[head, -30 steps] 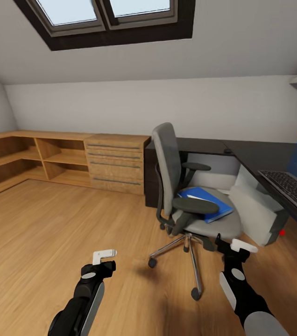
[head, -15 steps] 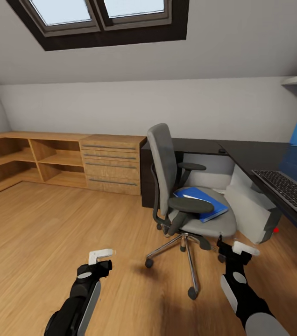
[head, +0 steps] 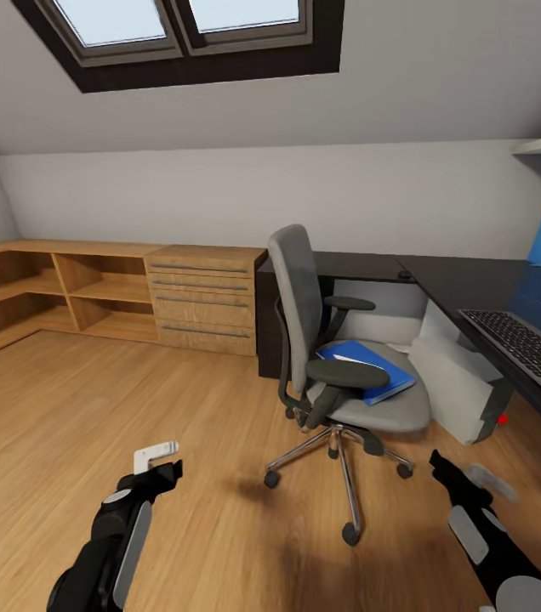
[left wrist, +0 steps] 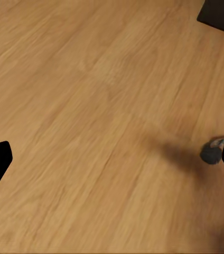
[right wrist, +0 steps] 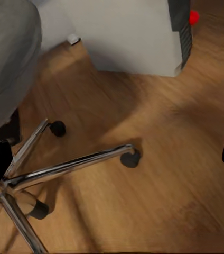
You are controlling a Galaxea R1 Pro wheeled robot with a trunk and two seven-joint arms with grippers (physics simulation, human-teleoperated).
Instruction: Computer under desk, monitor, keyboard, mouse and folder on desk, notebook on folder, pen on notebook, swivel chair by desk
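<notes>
On the swivel chair (head: 338, 357) lies the folder (head: 364, 371) (next grab, likely); both arms' fingers spread wide, empty.

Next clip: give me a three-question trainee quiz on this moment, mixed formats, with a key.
1. True or false: the folder lies on the chair seat.
2. Multiple choice: the computer is (A) on the desk, (B) on the floor under the desk, (C) on the shelves.
3. Fill in: the keyboard rests on the ____.

Key:
1. True; the blue folder sits on the grey seat.
2. B; the white case stands on the wood floor below the dark desk.
3. Desk. The left tool and right tool are both open, holding nothing.
</notes>
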